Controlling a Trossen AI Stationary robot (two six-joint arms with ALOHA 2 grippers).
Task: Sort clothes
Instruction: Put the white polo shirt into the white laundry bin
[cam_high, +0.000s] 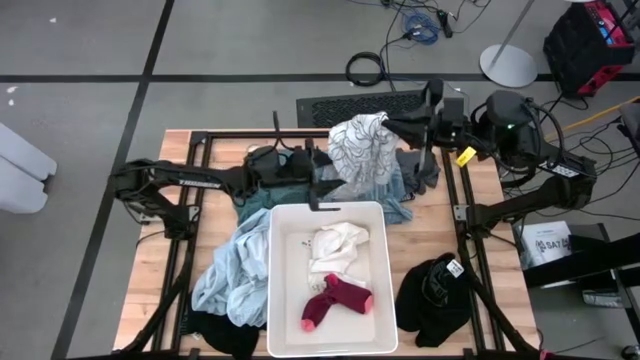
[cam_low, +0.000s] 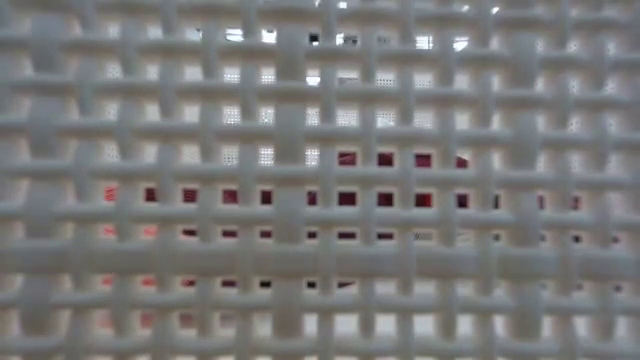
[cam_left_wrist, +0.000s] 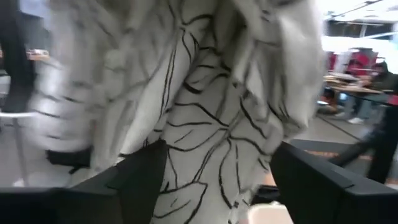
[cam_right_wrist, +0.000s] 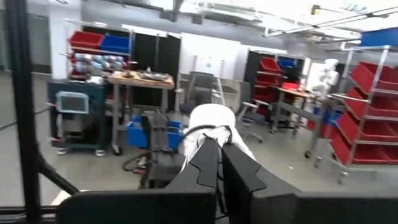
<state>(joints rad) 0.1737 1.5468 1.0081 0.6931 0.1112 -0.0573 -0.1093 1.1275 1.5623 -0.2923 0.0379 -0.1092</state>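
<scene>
Writing: a white sheet (cam_high: 545, 243) off the table's right edge bore bold "SAT"; the rest was unreadable.
Held cloth: the right gripper (cam_high: 392, 125), fingers pinched on it, lifted a soft white leaf-patterned garment (cam_high: 362, 148) behind the bin.
Left gripper (cam_high: 318, 183): fingers spread wide, the garment hanging between them.
Bin (cam_high: 277, 290): white lattice plastic, holding a magenta sock (cam_high: 335, 301) and a white garment (cam_high: 338, 249).
Table: light blue (cam_high: 232, 272) and black (cam_high: 435, 296) clothes lay crumpled beside the bin.

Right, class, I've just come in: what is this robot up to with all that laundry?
It is sorting clothes. The right gripper is shut on a white leaf-patterned garment, holding it up at the table's far edge. The left gripper is open beside it, the fabric hanging between its fingers. A pink sock and a white garment already lie in the white bin.
</scene>
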